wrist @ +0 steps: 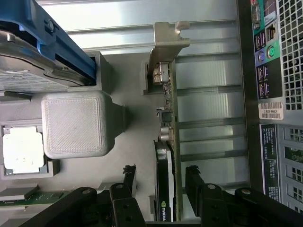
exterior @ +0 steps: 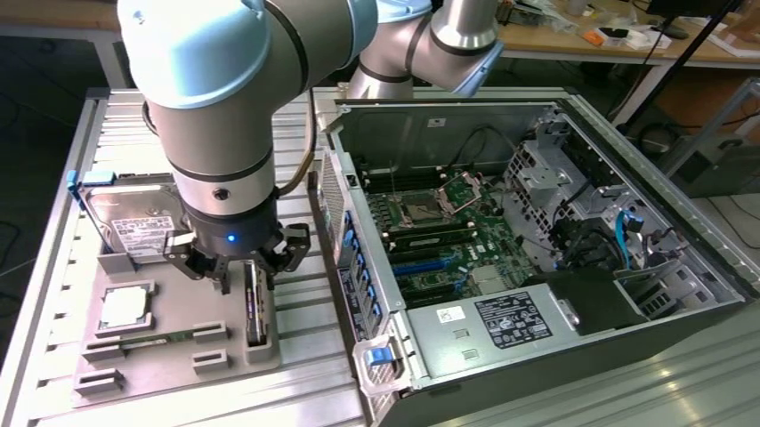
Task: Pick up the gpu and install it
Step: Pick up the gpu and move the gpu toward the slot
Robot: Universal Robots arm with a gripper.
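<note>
Wrist view: spread fingers either side of gpu edge

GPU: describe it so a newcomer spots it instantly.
Find the open computer case; beside it, on the exterior view's left, sits a grey parts tray. The gpu stands on edge in the tray slot nearest the case, straddled by the open gripper. Unlike the white-labelled hard drive and the memory stick, it's a thin green card with a silver end bracket.
</note>
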